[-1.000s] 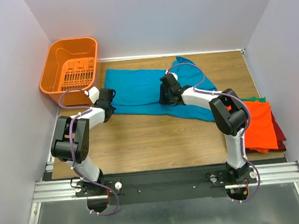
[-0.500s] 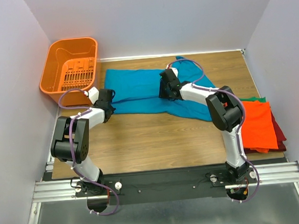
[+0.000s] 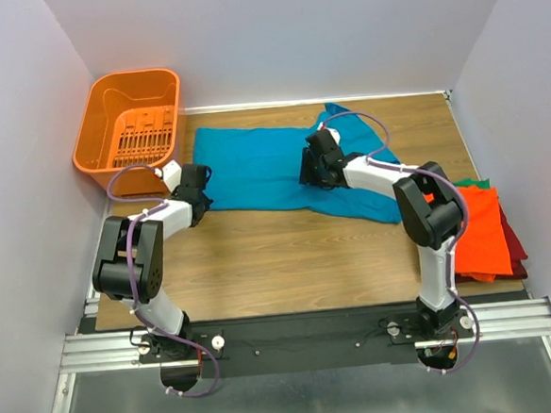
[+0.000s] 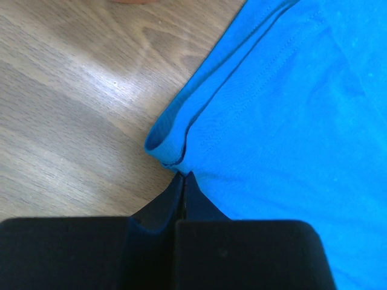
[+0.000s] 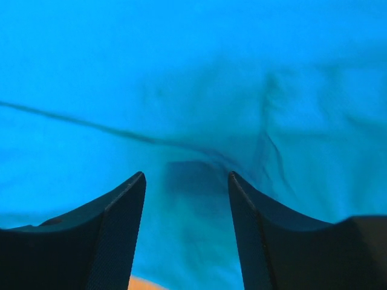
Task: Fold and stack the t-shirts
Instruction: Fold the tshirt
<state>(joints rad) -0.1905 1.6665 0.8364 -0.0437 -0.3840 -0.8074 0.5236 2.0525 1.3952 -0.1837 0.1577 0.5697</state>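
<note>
Teal-blue soft cloth t-shirt (image 3: pixel 254 165) lies spread across the far half of the brown wood-grain tabletop (image 3: pixel 288 253). Its left part is mostly flat. Its right part is rumpled, with one flap reaching toward the far edge.

Left pincer (image 4: pixel 183 175): the fingers are pressed together and pinch the near-left corner of the teal-blue shirt. In the left wrist view, a small loop of stitched hem curls right at the fingertips, with bare wood to the left of it. In the top view, the left pincer (image 3: pixel 202 195) sits at that same corner.

Right pincer (image 5: pixel 186 178): the fingers are spread and nothing is held. Wrinkled teal-blue cloth fills the right wrist view beyond and between them. In the top view, the right pincer (image 3: pixel 311 169) is over the middle of the shirt, toward its rumpled right part.

Orange plastic slotted basket (image 3: pixel 127 118) stands at the far-left corner, just beside the shirt's left edge.

Folded stack at the right edge of the tabletop, a small gap from the teal-blue shirt:
- orange cloth t-shirt (image 3: pixel 480 230) on top, partly hidden by the right arm;
- green cloth t-shirt (image 3: pixel 479 184) showing at the far edge;
- dark red cloth t-shirt (image 3: pixel 515 243) showing along the right side.
</note>
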